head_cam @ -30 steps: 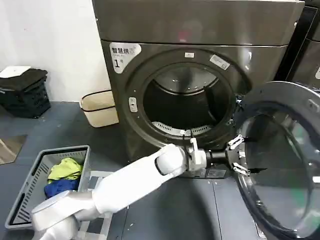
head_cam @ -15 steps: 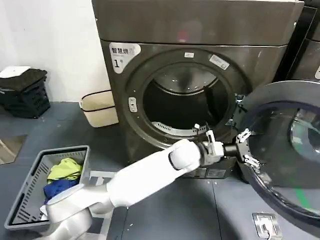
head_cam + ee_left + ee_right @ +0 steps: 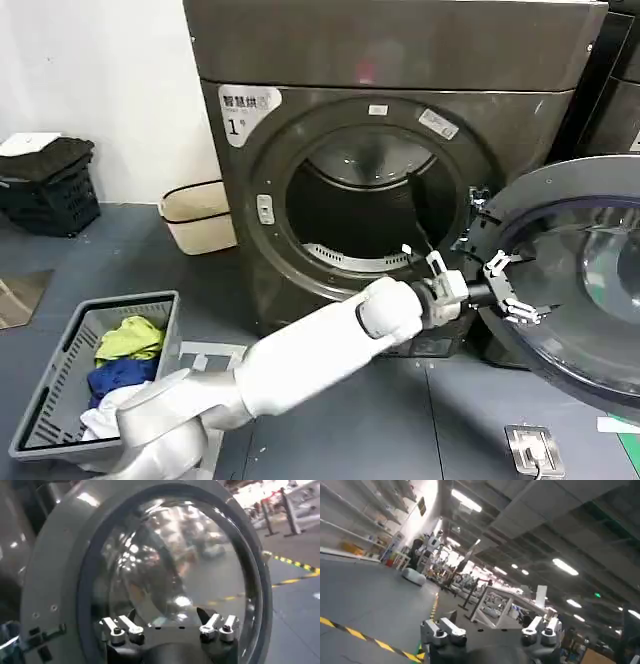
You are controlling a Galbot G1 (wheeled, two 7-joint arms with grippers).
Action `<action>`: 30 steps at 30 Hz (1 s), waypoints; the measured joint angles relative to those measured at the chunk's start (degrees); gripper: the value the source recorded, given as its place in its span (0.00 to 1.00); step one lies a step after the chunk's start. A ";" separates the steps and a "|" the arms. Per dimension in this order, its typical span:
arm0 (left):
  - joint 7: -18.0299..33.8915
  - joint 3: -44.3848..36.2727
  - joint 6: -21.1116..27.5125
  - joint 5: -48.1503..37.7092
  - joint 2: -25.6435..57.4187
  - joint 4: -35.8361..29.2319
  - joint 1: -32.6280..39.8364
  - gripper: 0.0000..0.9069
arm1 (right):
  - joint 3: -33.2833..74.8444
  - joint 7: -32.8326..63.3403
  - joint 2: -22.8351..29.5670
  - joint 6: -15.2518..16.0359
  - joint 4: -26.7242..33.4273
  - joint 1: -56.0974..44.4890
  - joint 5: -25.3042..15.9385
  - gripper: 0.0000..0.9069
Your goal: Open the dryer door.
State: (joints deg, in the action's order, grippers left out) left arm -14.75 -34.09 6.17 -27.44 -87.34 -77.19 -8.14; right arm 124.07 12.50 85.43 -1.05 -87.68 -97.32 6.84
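One arm working: the left arm is reaching from the near left across the front of the machine marked "1" (image 3: 300, 150), stretched nearly straight and rising toward the right, wrist level with the lower edge of the drum opening (image 3: 372, 205). The left gripper (image 3: 512, 290) is sitting at the inner face of the dryer door (image 3: 580, 280), its fingers (image 3: 497, 265) spread apart and gripping nothing; whether the tips are touching the door rim cannot be told from the head view.

Dryer door is standing wide open, swung out to the right of the opening on its right-hand hinge, inner face turned toward the camera, drum fully exposed.

Left wrist view is adding the close detail: the dryer door (image 3: 55, 580) seen from just in front of the gripper, pale grey inner ring around a domed clear pane, the left gripper (image 3: 170, 630) with its fingers (image 3: 117, 629) set apart on either side and aimed at the lower part of the pane.

Right wrist view is looking away into the hall under ceiling lights; the right gripper (image 3: 490, 632) is hanging idle over open floor, fingers (image 3: 440, 630) spread, holding nothing.

Near left on the floor, a grey laundry basket (image 3: 40, 400) is holding yellow and blue clothes.
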 joint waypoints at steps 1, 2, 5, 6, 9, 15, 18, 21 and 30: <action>0.23 0.28 0.19 -0.48 -0.20 0.04 -0.17 1.00 | 0.07 0.00 -0.13 0.00 0.15 -0.07 0.00 1.00; 0.36 0.42 0.37 -0.98 -0.32 0.04 -0.28 1.00 | 0.14 0.01 -0.27 0.00 0.33 -0.16 0.00 1.00; 1.16 0.65 1.56 -3.21 -0.48 -0.34 -0.67 1.00 | 0.56 0.21 -1.00 -0.08 1.20 -0.42 -0.05 1.00; 1.37 0.80 2.12 -4.03 -0.51 -0.52 -0.79 1.00 | 0.69 0.41 -1.22 -0.09 1.51 -0.51 -0.08 1.00; 3.18 1.71 5.20 -9.12 -0.61 -1.45 -1.18 1.00 | 1.14 1.52 -2.27 0.44 3.00 -0.69 -0.31 1.00; 4.14 3.29 9.70 -19.29 0.66 -4.80 -1.36 1.00 | 1.21 2.06 -5.24 1.21 6.71 -1.18 -0.88 1.00; 4.11 3.79 12.73 -23.69 2.13 -7.13 -1.80 1.00 | 1.34 1.23 -6.95 0.82 9.00 -1.54 -1.62 1.00; 5.41 4.18 14.97 -26.61 4.41 -10.20 -2.45 1.00 | 1.36 1.08 -8.78 0.86 11.03 -1.56 -2.43 1.00; 8.87 4.67 17.21 -29.11 16.90 -22.18 -5.10 1.00 | 0.02 -0.31 -13.27 1.07 13.11 -0.31 -3.72 1.00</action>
State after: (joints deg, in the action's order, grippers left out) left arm -5.89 -29.42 23.38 -56.55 -70.44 -99.37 -13.24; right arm 124.09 12.18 72.16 0.02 -74.57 -97.63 3.11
